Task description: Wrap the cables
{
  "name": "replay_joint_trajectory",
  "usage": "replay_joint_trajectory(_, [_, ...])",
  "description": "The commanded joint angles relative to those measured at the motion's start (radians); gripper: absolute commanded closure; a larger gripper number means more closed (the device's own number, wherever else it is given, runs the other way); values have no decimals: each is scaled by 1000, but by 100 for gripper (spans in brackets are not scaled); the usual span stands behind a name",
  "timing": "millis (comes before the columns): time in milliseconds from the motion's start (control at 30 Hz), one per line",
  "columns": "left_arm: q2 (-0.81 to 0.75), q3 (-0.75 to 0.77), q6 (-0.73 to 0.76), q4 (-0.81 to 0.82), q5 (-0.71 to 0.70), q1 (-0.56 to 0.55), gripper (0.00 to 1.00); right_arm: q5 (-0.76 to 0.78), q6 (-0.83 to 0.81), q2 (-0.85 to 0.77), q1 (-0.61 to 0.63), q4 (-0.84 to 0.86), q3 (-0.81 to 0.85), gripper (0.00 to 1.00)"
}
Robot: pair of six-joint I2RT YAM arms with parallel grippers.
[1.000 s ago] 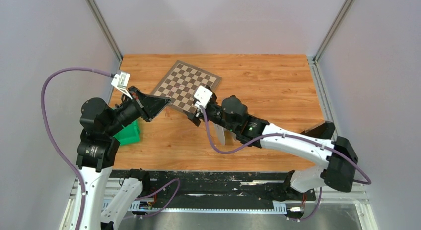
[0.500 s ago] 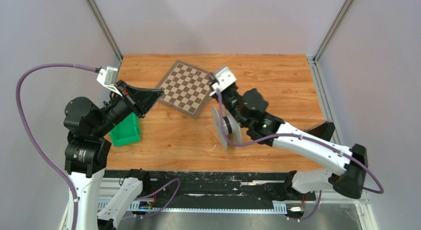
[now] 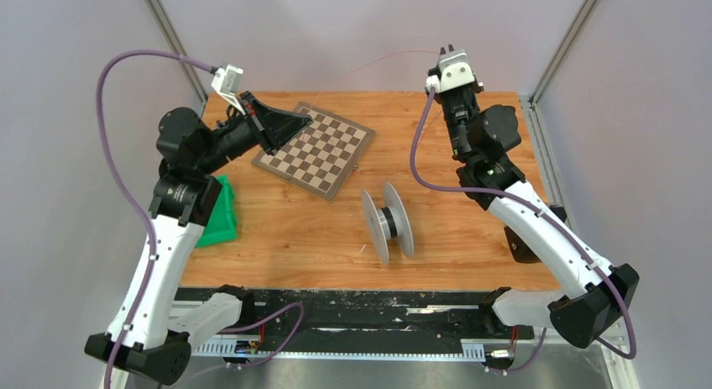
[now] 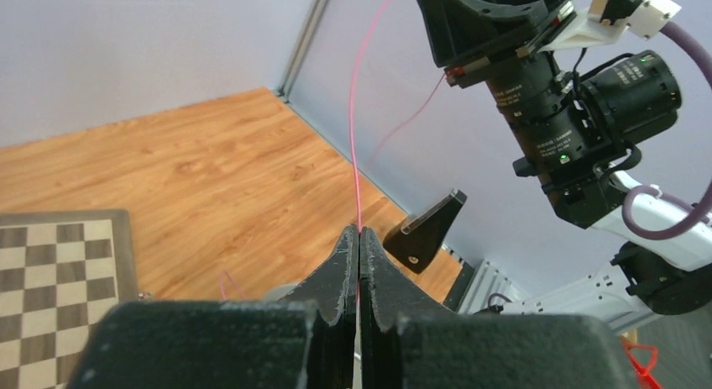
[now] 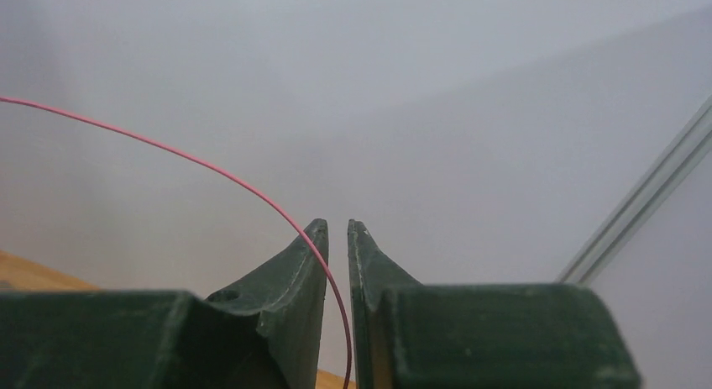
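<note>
Jaws: pinching the thin pink wire (image 4: pixel 353 128) shut in the left gripper (image 4: pixel 358 238), holding the right gripper (image 5: pixel 337 229) barely apart around it (grip unclear tbh), stretching it high over the table (image 3: pixel 470 212), well off the spool (image 3: pixel 388 222), probably needing even tension.

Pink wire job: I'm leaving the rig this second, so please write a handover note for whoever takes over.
The left tool is shut on the pink wire.
The right tool is up near the back wall, fingers nearly closed with the wire running between them; a firm grip is not clear.
The wire spans the air between both tools. The spool stands on the table between the arms, apart from both tools.
Done: wire lifted. Left: wind it onto the spool; no turns are visible on it.
</note>
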Motion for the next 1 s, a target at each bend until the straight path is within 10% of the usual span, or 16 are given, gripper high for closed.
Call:
replay_joint_trajectory(0, [56, -8, -15, 111, -34, -63, 100, -3, -114, 4, -43, -30, 20, 82])
replay_joint_trajectory(300, [191, -86, -2, 207, -62, -194, 100, 139, -68, -35, -111, -67, -185, 79])
replay_joint_trajectory(600, [376, -41, 24, 135, -186, -240, 100, -133, 662, -184, -100, -825, -297, 32])
replay_joint_trajectory(967, [520, 70, -137, 115, -169, -242, 100, -474, 598, -370, -97, -657, -400, 30])
